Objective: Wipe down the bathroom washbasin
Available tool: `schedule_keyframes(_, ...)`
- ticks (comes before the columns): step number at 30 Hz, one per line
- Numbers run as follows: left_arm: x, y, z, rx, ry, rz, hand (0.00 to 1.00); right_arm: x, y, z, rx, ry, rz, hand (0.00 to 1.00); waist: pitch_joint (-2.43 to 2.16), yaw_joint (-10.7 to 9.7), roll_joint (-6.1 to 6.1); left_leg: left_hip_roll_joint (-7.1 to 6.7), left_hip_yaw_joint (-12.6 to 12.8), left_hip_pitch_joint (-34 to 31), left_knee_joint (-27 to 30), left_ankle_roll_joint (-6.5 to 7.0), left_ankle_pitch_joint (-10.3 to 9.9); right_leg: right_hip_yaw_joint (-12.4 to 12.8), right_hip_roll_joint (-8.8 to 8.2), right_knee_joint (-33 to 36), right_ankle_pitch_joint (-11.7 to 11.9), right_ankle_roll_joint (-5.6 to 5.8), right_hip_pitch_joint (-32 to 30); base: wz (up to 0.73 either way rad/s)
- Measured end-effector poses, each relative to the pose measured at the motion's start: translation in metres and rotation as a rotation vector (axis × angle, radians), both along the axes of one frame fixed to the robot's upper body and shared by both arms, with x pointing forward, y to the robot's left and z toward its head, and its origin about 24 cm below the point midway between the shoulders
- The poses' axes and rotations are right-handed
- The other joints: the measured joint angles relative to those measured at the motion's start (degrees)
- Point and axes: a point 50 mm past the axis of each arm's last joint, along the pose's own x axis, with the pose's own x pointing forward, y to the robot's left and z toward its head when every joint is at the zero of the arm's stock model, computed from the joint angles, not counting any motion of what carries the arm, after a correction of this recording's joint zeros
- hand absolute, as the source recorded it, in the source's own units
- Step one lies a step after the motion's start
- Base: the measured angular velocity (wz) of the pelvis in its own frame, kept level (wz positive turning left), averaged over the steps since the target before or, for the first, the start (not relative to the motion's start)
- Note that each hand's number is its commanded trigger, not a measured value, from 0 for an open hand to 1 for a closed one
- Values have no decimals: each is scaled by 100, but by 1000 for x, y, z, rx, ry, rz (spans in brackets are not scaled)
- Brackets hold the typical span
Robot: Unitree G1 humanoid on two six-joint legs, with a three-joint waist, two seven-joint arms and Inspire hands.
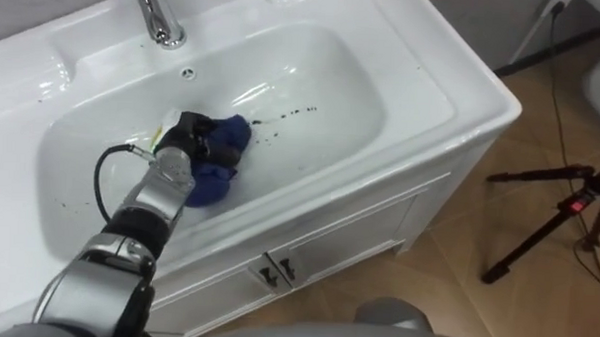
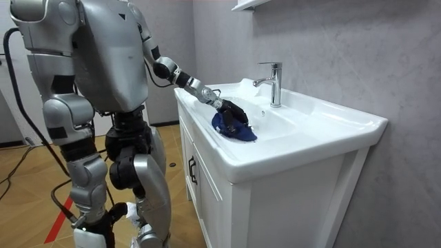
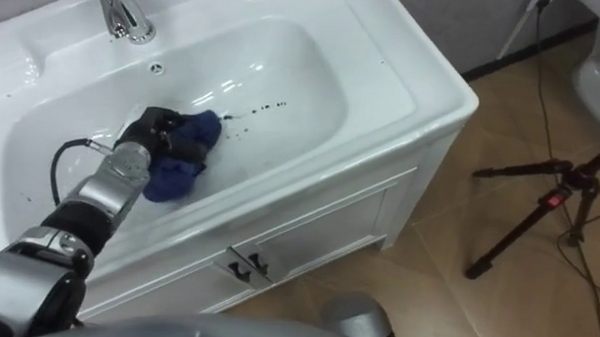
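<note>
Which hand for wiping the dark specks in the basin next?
Left. The left hand holds the cloth down in the basin, and the specks lie just beside the cloth on its right, so a short sweep should probably reach them.

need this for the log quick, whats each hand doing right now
left hand: closed on the blue cloth, down in the basin
right hand: at the robot's side in the room view, state cannot be told
</note>
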Motion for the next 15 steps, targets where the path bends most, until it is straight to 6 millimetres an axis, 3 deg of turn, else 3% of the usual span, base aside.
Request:
schedule_keyframes(4, 10, -4, 6, -42, -20, 16, 100, 6, 0, 0, -7, -10, -5, 0, 15, -22, -26, -86, 71, -124, 32, 21, 12, 31, -52, 289, -115, 44, -245, 3)
schedule_keyframes(8, 23, -15, 16, -92, -54, 13, 100, 19, 1, 1, -10, -40, -39, 0, 67, -28, -98, -145, 91, -206, 32, 62, 37, 14, -112, 361, -132, 78, -364, 0)
schedule_keyframes(11, 28, -25, 20, -123, -70, 1, 100, 27, 1, 1, -9, -68, -58, 0, 67, -54, -95, -175, 94, -288, 44, 73, 43, 1, -145, 357, -122, 111, -430, 5)
schedule_keyframes(15, 37, -47, 29, -143, -101, -61, 100, 34, 1, 2, -19, -88, -89, 0, 68, -240, -93, -203, 148, -396, 77, 106, 60, -52, -215, 346, -87, 152, -493, 8)
